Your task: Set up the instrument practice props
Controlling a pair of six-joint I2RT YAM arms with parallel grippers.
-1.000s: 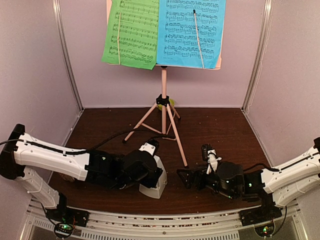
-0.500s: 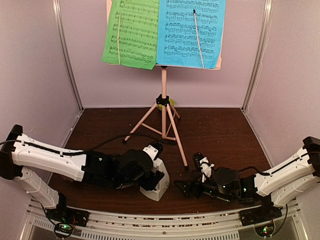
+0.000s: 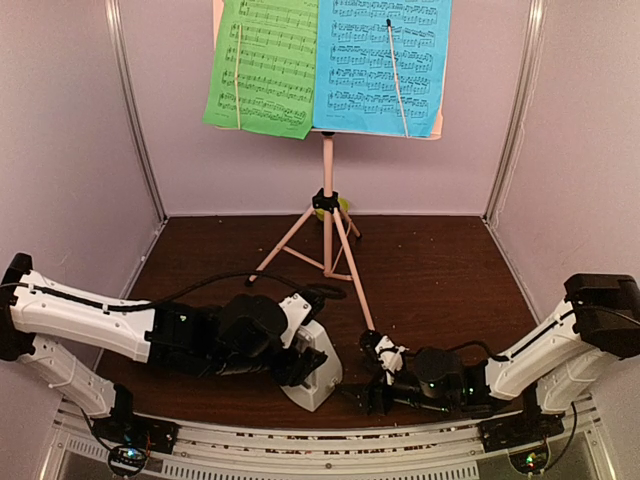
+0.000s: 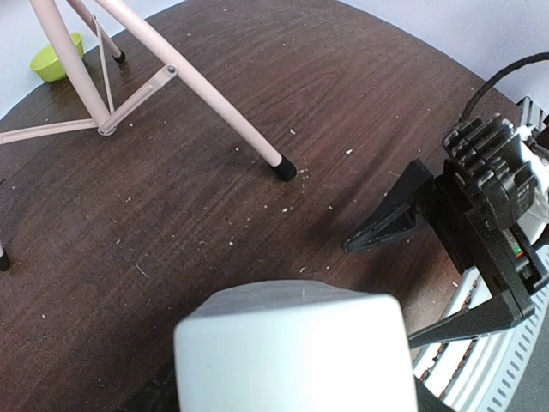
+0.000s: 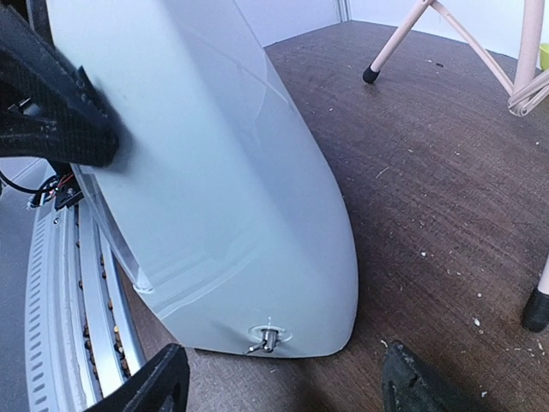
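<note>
The pink tripod music stand point(image 3: 327, 210) stands at the back centre. A green sheet point(image 3: 262, 62) and a larger blue sheet point(image 3: 382, 62) rest on its desk. The white-grey metronome point(image 3: 314, 366) stands on the table near the front edge. My left gripper point(image 3: 292, 348) is shut on its upper part; its top fills the bottom centre of the left wrist view point(image 4: 292, 352), hiding my fingers. My right gripper point(image 3: 374, 388) is open and low, just right of the metronome's base. In the right wrist view the metronome point(image 5: 214, 172) with its winding key point(image 5: 268, 336) sits just ahead of my right gripper point(image 5: 283, 390).
A small lime-green bowl point(image 4: 56, 58) sits behind the stand's legs. A stand foot point(image 4: 285, 169) rests close behind the metronome, another point(image 5: 536, 311) beside my right gripper. A metal rail point(image 3: 300, 440) runs along the near edge. Pink walls enclose the table.
My right gripper has moved left and down toward the metronome's base. My left gripper has shifted the metronome slightly right and nearer the front edge.
</note>
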